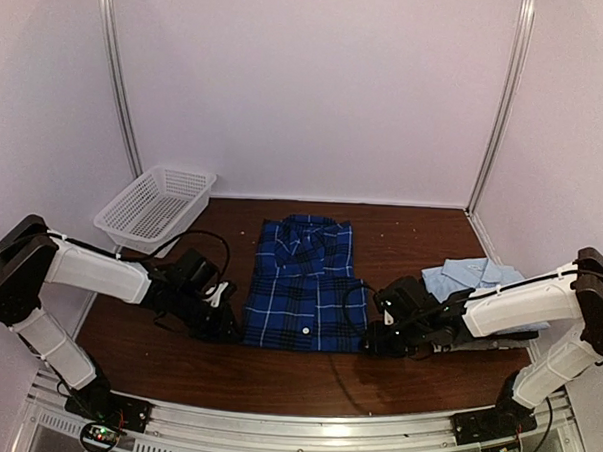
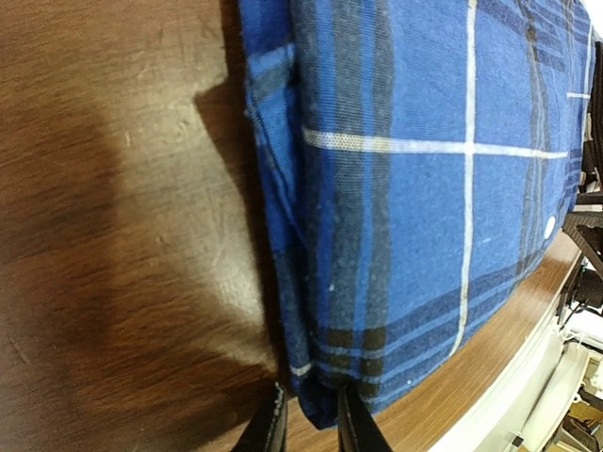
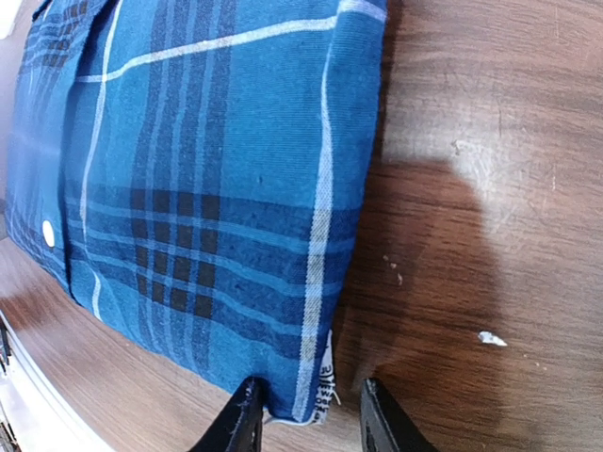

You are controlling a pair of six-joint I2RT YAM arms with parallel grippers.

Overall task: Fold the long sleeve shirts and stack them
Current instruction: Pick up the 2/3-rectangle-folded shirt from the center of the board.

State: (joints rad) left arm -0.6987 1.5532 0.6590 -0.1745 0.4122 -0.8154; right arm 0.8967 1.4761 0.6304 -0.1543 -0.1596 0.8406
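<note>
The plaid shirt (image 1: 304, 286) lies flat in the middle of the table (image 1: 411, 236). Its long axis runs straight away from you, collar at the far end and hem toward the arms. Your two hands sit at the two near corners, equally close, one on each side. The left hand (image 2: 311, 426) is nearly pressed together, and the near-left corner of the hem sits between its fingers, but it is not pinched yet. The right hand (image 3: 306, 419) is spread astride the near-right corner. One finger is against the cloth and the other stands clear of it, so nothing is gripped there yet. The fold probably carries the hem away from you along that axis, toward the collar. The light blue shirt (image 1: 470, 273) waits at the right, beside the right arm
</note>
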